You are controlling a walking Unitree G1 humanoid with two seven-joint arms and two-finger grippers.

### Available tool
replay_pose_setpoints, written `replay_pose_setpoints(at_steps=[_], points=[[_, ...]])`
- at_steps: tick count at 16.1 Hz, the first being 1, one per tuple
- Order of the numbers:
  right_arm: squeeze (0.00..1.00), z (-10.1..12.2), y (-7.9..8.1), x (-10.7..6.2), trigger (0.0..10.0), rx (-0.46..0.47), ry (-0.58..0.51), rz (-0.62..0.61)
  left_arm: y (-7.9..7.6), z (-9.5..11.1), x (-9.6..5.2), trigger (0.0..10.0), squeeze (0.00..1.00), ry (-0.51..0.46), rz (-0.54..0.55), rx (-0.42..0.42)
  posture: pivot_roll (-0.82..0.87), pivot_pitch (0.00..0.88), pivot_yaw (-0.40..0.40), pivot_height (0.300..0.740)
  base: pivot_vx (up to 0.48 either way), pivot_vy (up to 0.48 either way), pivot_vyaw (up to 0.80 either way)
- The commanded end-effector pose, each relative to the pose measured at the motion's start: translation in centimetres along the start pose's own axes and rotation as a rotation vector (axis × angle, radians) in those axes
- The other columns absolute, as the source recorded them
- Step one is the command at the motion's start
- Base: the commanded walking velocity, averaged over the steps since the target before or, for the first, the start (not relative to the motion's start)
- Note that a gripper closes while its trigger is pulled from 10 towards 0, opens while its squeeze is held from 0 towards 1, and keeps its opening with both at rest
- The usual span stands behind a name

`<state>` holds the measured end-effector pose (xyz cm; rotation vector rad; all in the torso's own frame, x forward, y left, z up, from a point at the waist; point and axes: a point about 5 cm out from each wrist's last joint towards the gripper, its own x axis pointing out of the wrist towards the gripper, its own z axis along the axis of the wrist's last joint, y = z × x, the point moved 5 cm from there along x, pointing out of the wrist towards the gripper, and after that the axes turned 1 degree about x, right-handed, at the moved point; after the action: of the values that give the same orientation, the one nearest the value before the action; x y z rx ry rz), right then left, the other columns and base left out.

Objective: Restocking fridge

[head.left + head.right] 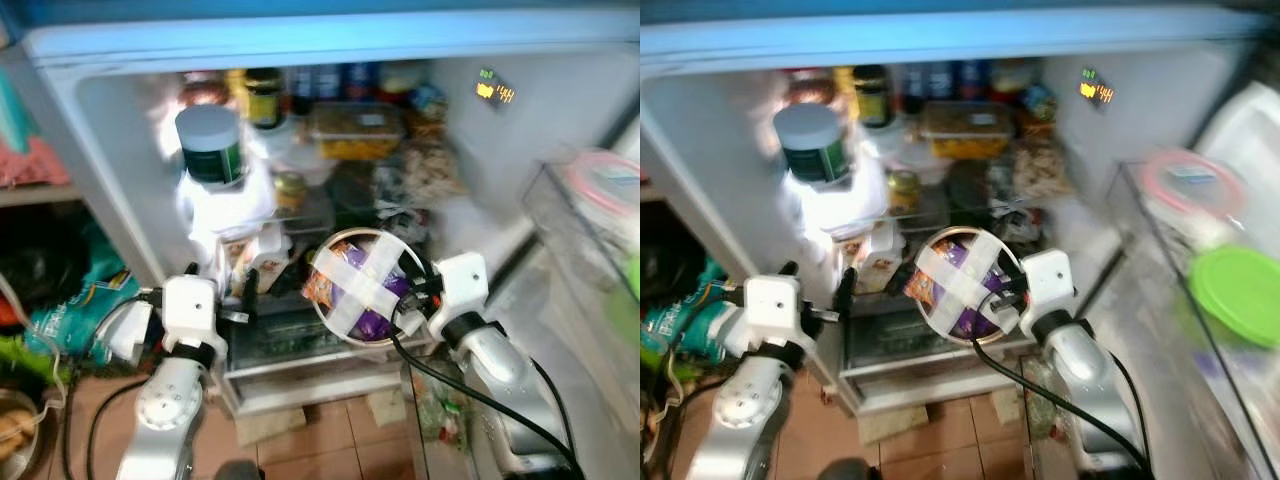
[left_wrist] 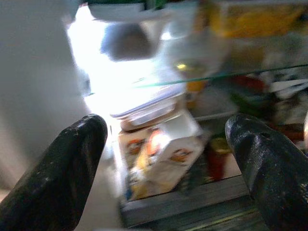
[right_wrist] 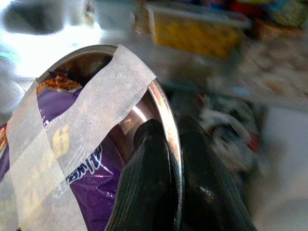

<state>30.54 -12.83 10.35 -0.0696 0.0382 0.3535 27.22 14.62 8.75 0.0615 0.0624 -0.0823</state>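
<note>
taped steel bowl [image 1: 362, 285], contents half-hidden

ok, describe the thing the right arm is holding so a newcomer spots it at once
Look at the open fridge, low in front of its shelves. There the right pincer clamps the rim of a round steel bowl. It alone has white tape crossed over purple snack packets inside.

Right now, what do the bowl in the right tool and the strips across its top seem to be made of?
The bowl looks like polished metal, probably steel: its thin rim shines and mirrors the light where the right tool pinches it. The crossed strips look like matte, off-white paper tape, perhaps masking tape; a faint weave shows and the purple packet beneath shows through slightly.
</note>
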Motion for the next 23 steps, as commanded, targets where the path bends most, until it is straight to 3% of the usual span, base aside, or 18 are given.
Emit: replay_pose_setpoints(at_steps=[1, 4, 9, 21, 23], points=[[0.00, 0.6, -0.7, -0.3, 10.0, -0.014, -0.017, -0.016, -0.4, 0.1, 0.1, 10.0, 0.00, -0.003, -0.020, 0.000, 0.06, 0.000, -0.024, 0.740, 0.000, 0.000, 0.41], [0.00, 0.6, -0.3, -0.3, 10.0, -0.006, -0.023, 0.003, -0.4, 0.0, 0.1, 10.0, 0.00, 0.003, -0.018, -0.004, 0.07, 0.000, -0.023, 0.740, 0.000, 0.000, 0.14], [0.00, 0.6, -0.1, -0.3, 10.0, -0.002, -0.020, 0.012, -0.5, 0.2, 0.0, 10.0, 0.00, -0.007, -0.029, 0.000, 0.07, 0.000, -0.023, 0.740, 0.049, 0.000, 0.74], [0.00, 0.2, -1.0, -0.2, 10.0, 0.013, 0.011, -0.044, -0.5, -0.2, -0.1, 10.0, 0.00, 0.009, -0.021, -0.002, 0.06, 0.000, -0.023, 0.740, 0.107, 0.000, 0.00], [0.00, 0.3, -1.3, 0.1, 10.0, 0.009, 0.008, -0.055, -0.4, -0.2, 0.0, 10.0, 0.00, 0.013, -0.012, -0.002, 0.06, 0.000, -0.023, 0.740, 0.000, 0.000, -0.69]])
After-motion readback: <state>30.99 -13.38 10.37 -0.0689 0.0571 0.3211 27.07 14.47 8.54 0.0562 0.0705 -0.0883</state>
